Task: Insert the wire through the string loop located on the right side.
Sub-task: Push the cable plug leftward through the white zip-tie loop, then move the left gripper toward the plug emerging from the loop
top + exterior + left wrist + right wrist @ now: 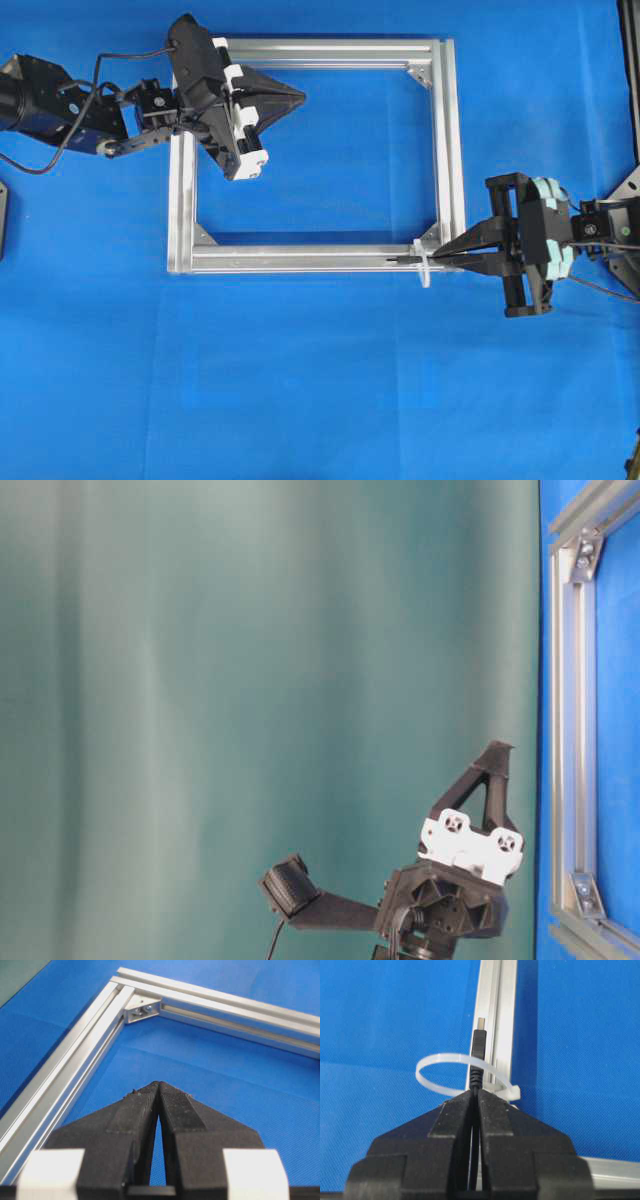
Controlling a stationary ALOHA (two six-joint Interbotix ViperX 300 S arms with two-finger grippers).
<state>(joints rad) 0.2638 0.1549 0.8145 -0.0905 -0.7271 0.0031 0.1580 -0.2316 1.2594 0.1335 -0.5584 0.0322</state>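
The wire's black plug [478, 1047] with its metal tip points away from my right gripper [475, 1092], which is shut on the wire just behind the plug. The plug sits inside the white string loop [440, 1057], which is tied to the near bar of the silver frame [500, 1000]. From overhead, the right gripper [440, 258] is at the frame's near right corner. The plug tip [400, 261] pokes out left of the loop [423, 268]. My left gripper [300, 96] hovers shut and empty inside the frame near its far bar, as the left wrist view shows [159, 1083].
The rectangular aluminium frame [300, 260] lies flat on the blue table cover, with corner brackets [142, 1008] inside its corners. In the table-level view the left gripper [497, 748] hangs above the frame [570, 730]. Open blue surface lies in front of the frame.
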